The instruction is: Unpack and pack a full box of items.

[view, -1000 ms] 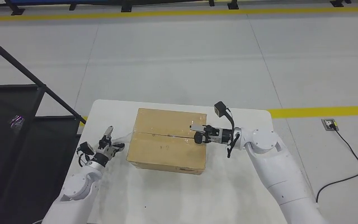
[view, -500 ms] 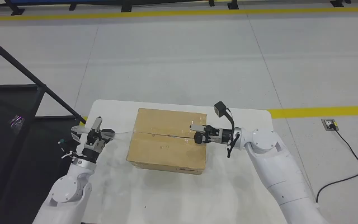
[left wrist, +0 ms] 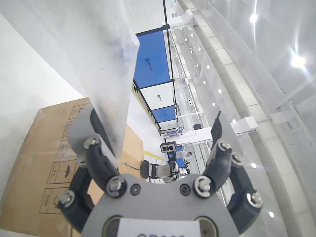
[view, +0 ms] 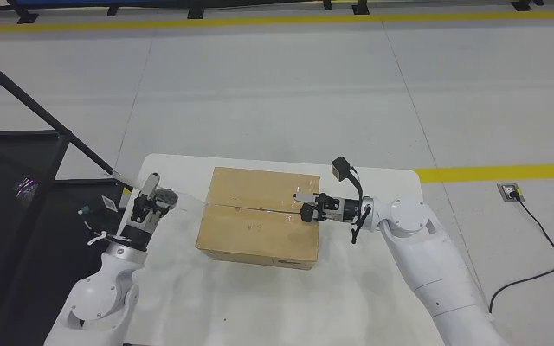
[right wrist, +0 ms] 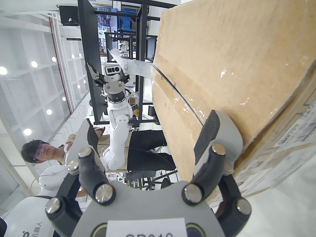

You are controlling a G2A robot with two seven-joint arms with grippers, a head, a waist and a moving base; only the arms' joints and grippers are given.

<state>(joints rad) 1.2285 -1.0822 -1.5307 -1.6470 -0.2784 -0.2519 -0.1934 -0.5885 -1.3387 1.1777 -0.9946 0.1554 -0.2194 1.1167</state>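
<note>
Top view: a taped cardboard box [view: 260,218] sits in the middle of the table [view: 346,290]. The right gripper [view: 303,205] is spread open, one finger resting on the lid beside the seam. Off the box's other end, the left gripper [left wrist: 158,124] also gapes, with a peeled strip of clear tape [left wrist: 111,80] clinging to one finger. The strip probably needs a firm pinch, then a steady pull along the seam.

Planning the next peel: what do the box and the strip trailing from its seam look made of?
Box: brown cardboard, matte, judging by its folded flaps and printed side. Strip: probably clear plastic packing tape; translucent, slightly glossy and thin.
</note>
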